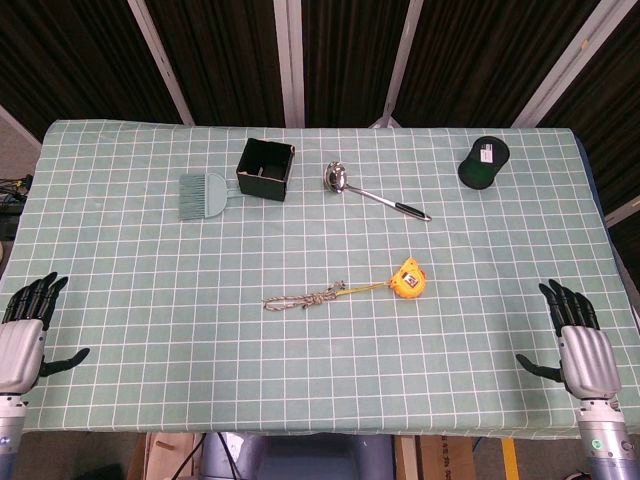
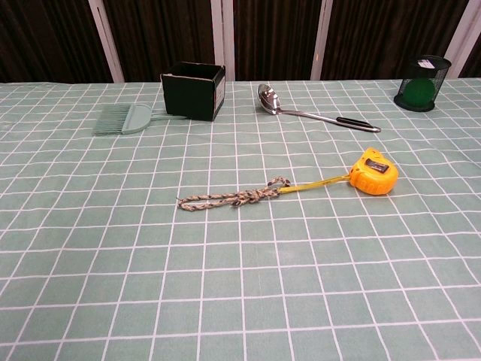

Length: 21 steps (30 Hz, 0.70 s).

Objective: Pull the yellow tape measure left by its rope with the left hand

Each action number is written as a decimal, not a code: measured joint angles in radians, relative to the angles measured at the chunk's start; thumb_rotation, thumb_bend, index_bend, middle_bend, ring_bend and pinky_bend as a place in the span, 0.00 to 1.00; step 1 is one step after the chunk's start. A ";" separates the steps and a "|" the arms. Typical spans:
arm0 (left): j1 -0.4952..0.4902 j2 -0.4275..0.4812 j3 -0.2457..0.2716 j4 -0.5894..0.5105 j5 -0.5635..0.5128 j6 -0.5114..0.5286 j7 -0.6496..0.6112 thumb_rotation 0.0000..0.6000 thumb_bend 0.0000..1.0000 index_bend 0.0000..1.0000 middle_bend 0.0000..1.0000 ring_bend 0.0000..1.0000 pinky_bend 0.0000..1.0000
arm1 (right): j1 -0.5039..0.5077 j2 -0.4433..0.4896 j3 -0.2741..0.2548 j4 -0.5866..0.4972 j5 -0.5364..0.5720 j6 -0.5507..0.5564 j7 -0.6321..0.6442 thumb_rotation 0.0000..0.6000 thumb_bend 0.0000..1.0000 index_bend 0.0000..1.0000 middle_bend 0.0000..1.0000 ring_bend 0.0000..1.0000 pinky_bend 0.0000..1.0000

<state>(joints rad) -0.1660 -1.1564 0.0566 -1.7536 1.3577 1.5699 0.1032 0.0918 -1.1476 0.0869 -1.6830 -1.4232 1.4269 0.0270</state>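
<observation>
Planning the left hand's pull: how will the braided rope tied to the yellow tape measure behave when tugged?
The braided rope lies limp and kinked, so it probably straightens before anything moves. The yellow tape measure, compact and lying flat, should then slide rather than roll.

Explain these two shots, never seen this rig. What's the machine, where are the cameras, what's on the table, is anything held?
It is a two-armed robot with finger hands, steered remotely by a person. The head view looks down from above; the chest view looks across the table from lower down.

In the head view the left hand and right hand hover over the near table corners, fingers apart, holding nothing. The chest view shows neither.

On the green checked tablecloth lie a yellow tape measure with a braided rope trailing left from it, a small brush, a black open box, a metal ladle and a dark mesh cup standing upright.
</observation>
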 measured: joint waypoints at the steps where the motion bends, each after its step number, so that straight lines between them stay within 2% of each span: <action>1: 0.001 0.000 -0.001 0.000 0.000 -0.003 0.000 1.00 0.05 0.00 0.00 0.00 0.00 | 0.000 0.000 0.000 0.000 0.001 -0.001 0.000 1.00 0.12 0.00 0.00 0.00 0.00; 16: 0.000 -0.004 -0.031 -0.027 0.004 -0.046 0.042 1.00 0.05 0.01 0.00 0.00 0.00 | 0.005 0.002 0.004 -0.005 0.020 -0.020 0.009 1.00 0.12 0.00 0.00 0.00 0.00; 21: -0.035 -0.005 -0.063 -0.072 -0.009 -0.093 0.081 1.00 0.05 0.16 0.00 0.00 0.00 | 0.006 0.005 0.007 -0.008 0.028 -0.025 0.019 1.00 0.12 0.00 0.00 0.00 0.00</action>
<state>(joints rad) -0.2010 -1.1616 -0.0062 -1.8260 1.3484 1.4770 0.1839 0.0975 -1.1424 0.0936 -1.6913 -1.3951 1.4016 0.0459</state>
